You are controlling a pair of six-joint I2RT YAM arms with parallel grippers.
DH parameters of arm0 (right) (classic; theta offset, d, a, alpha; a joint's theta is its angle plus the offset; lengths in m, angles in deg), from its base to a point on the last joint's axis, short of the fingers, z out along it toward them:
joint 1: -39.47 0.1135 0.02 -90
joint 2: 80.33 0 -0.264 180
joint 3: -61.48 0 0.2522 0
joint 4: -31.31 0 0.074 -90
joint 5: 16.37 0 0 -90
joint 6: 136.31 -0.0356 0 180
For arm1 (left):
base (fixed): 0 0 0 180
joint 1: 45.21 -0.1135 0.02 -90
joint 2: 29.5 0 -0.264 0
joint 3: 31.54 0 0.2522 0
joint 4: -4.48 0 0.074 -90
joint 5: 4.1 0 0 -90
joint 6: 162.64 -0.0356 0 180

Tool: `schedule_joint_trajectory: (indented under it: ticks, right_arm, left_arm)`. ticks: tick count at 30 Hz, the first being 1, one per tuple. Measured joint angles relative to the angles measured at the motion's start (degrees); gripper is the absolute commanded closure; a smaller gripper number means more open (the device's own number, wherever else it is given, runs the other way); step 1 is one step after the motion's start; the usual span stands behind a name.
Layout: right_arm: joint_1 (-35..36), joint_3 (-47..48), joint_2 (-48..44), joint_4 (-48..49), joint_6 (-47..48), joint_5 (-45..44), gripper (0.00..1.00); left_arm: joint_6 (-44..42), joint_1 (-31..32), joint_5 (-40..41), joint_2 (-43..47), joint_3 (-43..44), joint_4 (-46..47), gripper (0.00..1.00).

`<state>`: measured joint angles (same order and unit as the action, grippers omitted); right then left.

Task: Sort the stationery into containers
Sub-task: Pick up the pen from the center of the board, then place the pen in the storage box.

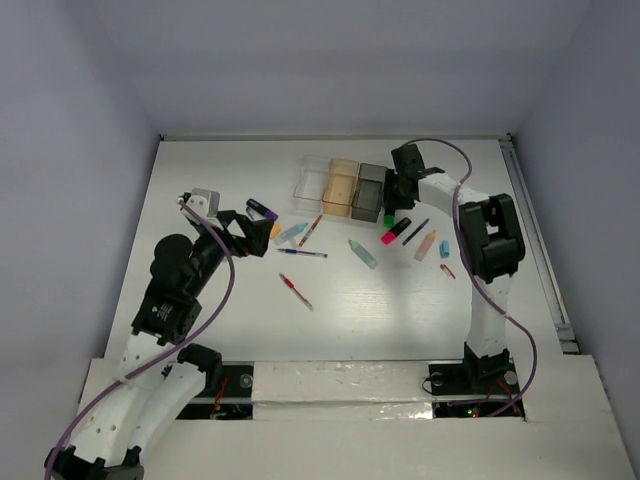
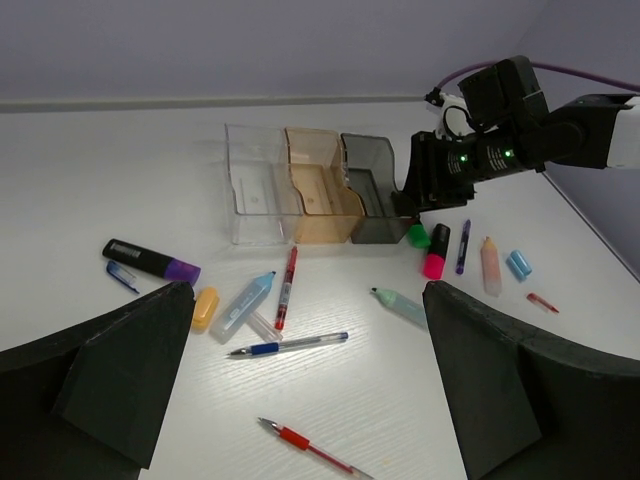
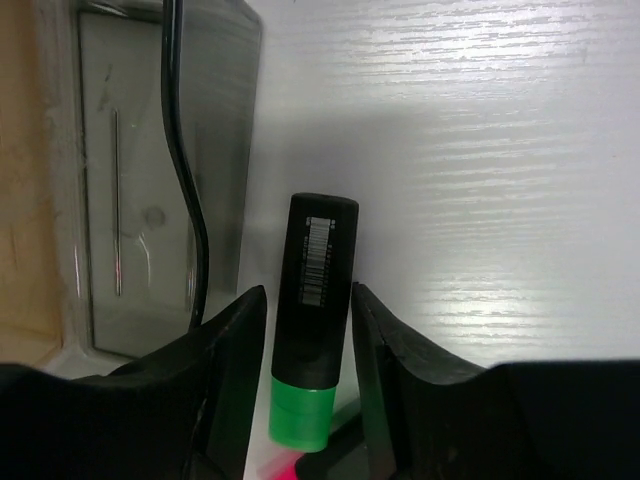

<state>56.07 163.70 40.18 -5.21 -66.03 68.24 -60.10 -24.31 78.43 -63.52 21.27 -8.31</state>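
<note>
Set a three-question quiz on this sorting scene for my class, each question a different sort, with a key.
1. True or false: the green marker lies inside the dark grey box.
2. Which box stands in the middle of the row? A clear box; B tan-orange box; C dark grey box.
3. Fill in: the ___ gripper is spread wide, nothing between its fingers.
Key: 1 false: it lies on the table beside that box. 2 B, between the clear box and the dark grey box. 3 left gripper.

Pens scattered before three boxes; green marker seemingly half-hidden.
</note>
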Motion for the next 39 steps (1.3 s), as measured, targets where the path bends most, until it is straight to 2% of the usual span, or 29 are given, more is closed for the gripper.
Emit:
schedule_joint_trajectory:
  ticks: [1,4,6,10,17,22,27,33,36,39]
  right_arm:
    - [0.00,0.37,0.28,-0.02,0.00,-0.33,0.63]
    - [0.00,1.44,1.25,-0.33,-0.26,-1.25,0.68]
    - [0.00,2.95,2.16,-0.76,-0.72,-2.01,0.78]
    - [0.00,4.74,3.30,-0.90,-1.49,-3.67,0.86]
    - [0.00,5.20,1.75,-1.68,-1.33,-7.61,0.86]
    - [0.22,4.37,-7.58,-0.92,-0.76,-8.11,0.86]
    - [3.56,6.78,-14.91,4.70,-1.64,-5.55,0.85]
    - [9.22,18.01,-4.96,7.39,-3.89,-1.97,0.84]
    - [10.91,18.75,-0.46,7.02,-5.27,-1.44,0.82]
    - [11.34,18.75,2.73,6.08,-6.40,-1.25,0.81]
  left_arm:
    - [-0.02,0.00,0.00,0.11,0.00,0.00,0.01]
    - [-0.02,0.00,0.00,0.46,-0.02,0.00,0.01]
    - [-0.02,0.00,0.00,0.52,0.00,0.00,0.01]
    - [-0.02,0.00,0.07,0.85,0.00,-0.02,0.01]
    - [-0.02,0.00,0.22,0.96,-0.02,-0.02,0.01]
    - [0.00,0.00,0.22,1.22,0.00,-0.02,0.01]
    - [-0.02,0.00,0.20,1.31,0.00,-0.02,0.01]
    - [-0.02,0.00,0.55,2.01,-0.02,-0.02,0.01]
    - [-0.02,0.28,1.01,2.34,0.00,-0.04,0.02]
    - [-0.02,0.50,1.57,2.56,-0.02,-0.09,0.08]
